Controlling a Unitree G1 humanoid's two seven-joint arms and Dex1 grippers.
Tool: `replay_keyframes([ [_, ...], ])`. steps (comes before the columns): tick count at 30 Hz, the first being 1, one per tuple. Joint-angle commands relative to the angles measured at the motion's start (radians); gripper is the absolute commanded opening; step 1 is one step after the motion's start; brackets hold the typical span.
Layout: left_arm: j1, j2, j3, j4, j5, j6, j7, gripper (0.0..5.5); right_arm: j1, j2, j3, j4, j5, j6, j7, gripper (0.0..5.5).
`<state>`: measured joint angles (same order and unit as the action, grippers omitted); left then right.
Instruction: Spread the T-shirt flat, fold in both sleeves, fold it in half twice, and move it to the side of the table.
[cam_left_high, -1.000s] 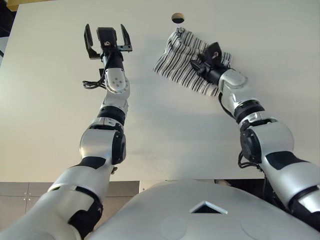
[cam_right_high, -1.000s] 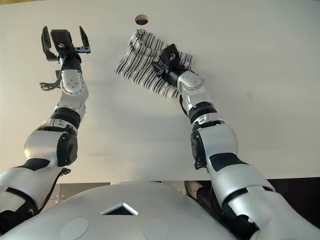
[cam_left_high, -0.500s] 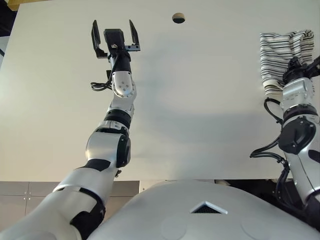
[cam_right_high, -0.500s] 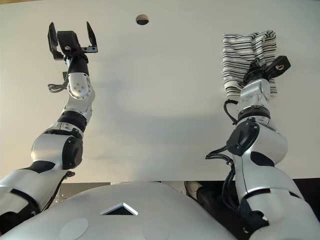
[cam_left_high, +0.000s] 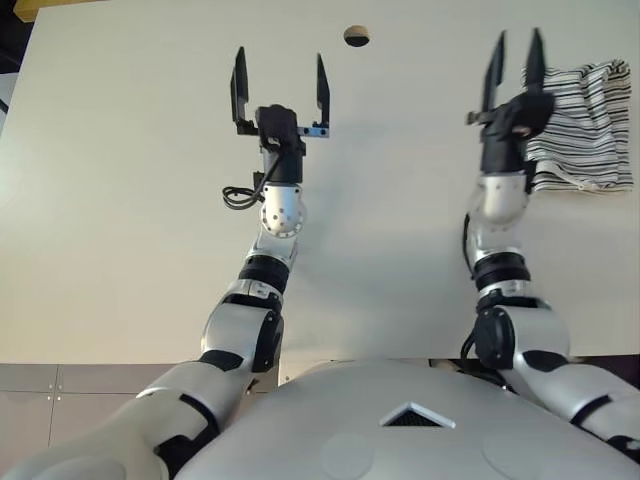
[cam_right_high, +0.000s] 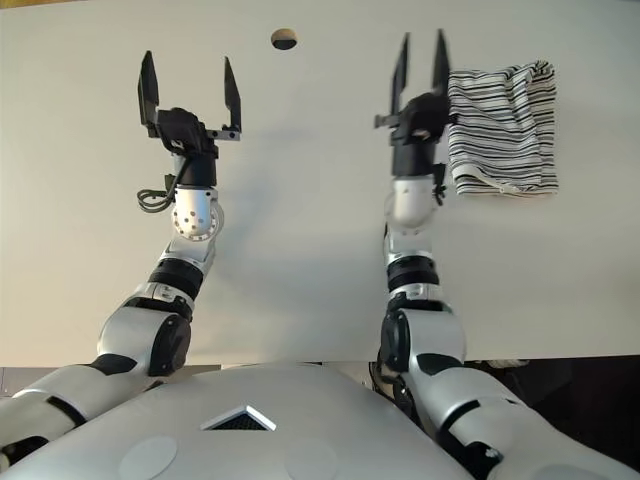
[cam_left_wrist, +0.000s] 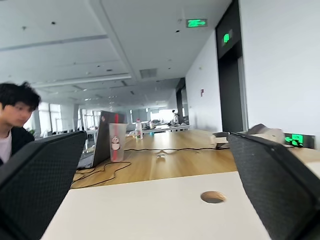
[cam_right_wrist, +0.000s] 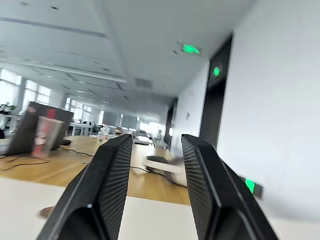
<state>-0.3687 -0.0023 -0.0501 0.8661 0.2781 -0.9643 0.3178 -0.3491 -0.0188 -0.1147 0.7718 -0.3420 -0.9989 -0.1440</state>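
Both arms extend forward over the white surface (cam_left_high: 120, 200), with the forearms running up the frame from the lower edge.

Left arm: the elbow sits at lower centre-left and the forearm angles up and slightly right. The left end effector (cam_left_high: 281, 60) is at upper centre-left, fingers pointing toward the top of the frame. Its two fingers stand wide apart and hold nothing. In the left wrist view, both black fingers (cam_left_wrist: 35, 180) frame the round cable hole (cam_left_wrist: 212, 197) in the surface.

Right arm: the forearm rises almost vertically at centre-right. The right end effector (cam_left_high: 518, 40) is at upper right, fingers pointing toward the top of the frame. Its fingers are parted with a narrower gap than the left unit's, and nothing is between them. The right wrist view shows the ribbed inner faces of its fingers (cam_right_wrist: 100, 195) with a clear gap.

The striped T-shirt (cam_left_high: 585, 125) lies folded in a compact bundle at the upper right of the frame, at the right side of the surface, just beside the right end effector. Contact between the two cannot be determined.
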Motion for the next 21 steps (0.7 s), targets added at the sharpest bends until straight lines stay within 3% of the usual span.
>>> replay_keyframes([
  [1,0.072,-0.029,-0.025,-0.082,0.020,0.008,0.009,5.21,0.105,0.009,0.082,-0.069,-0.048,-0.002,-0.011,2.06],
  [11,0.162,-0.072,-0.088,-0.216,0.027,0.041,-0.018,5.21,0.234,-0.023,0.170,-0.233,0.020,0.027,0.030,3.93],
  [13,0.166,-0.071,-0.089,-0.224,0.024,0.042,-0.017,5.21,0.247,-0.025,0.177,-0.247,0.028,0.028,0.026,3.93],
  [17,0.176,-0.067,-0.086,-0.244,0.041,0.013,0.003,4.49,0.247,-0.031,0.187,-0.259,0.068,0.027,0.036,4.00],
  [21,0.161,-0.060,-0.076,-0.218,0.042,0.006,0.016,4.49,0.224,-0.031,0.193,-0.227,0.076,0.017,0.031,4.00],
])
